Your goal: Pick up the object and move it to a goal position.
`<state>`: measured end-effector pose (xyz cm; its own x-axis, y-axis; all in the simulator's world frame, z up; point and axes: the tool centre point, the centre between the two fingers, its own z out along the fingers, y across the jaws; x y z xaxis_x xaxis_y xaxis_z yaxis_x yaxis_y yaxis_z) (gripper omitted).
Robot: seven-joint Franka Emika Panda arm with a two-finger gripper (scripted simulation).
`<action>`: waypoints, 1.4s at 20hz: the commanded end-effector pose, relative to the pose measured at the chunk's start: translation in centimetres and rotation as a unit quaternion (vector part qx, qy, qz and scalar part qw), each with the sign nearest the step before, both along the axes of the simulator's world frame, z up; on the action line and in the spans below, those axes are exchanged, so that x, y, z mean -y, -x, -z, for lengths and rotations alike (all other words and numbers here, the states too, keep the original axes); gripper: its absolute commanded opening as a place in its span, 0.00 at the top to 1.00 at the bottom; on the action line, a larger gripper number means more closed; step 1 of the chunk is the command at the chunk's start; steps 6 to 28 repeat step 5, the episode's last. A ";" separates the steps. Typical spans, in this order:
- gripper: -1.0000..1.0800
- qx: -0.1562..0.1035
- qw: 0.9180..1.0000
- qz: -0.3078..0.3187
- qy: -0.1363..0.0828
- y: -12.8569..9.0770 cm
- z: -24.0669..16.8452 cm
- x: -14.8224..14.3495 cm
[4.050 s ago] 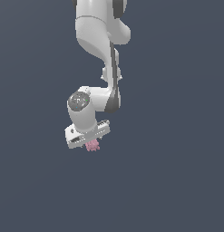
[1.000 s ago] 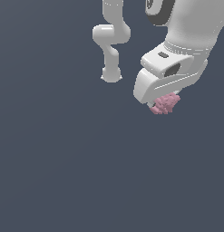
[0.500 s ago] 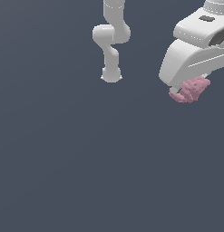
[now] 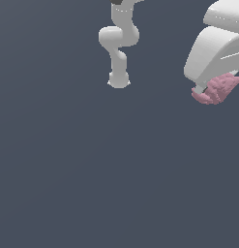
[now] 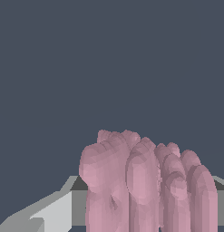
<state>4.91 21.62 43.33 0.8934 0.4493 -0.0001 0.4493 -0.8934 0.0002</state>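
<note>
Exterior view shows the white arm's base [image 4: 119, 80] standing on the dark surface [image 4: 92, 169], while far toward the exterior view's right of that base, the claw [image 4: 207, 91] pinches the pink lumpy clump [image 4: 218, 89], which fills the wrist view [image 5: 145, 186] between the fingers [image 5: 50, 213].

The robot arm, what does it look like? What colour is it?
The arm is glossy white, made of fat rounded tubes joined like bent elbows, ending in a round foot, with a dark band at the top. The pincer end is a big smooth white shell with a grey underside. No cables or markings show.
</note>
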 end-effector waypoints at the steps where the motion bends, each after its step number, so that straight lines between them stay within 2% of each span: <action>1: 1.00 0.000 1.000 0.000 0.000 -0.1 -0.3 -0.2; 28: 1.00 0.000 1.000 0.000 0.000 -0.1 -0.4 -0.3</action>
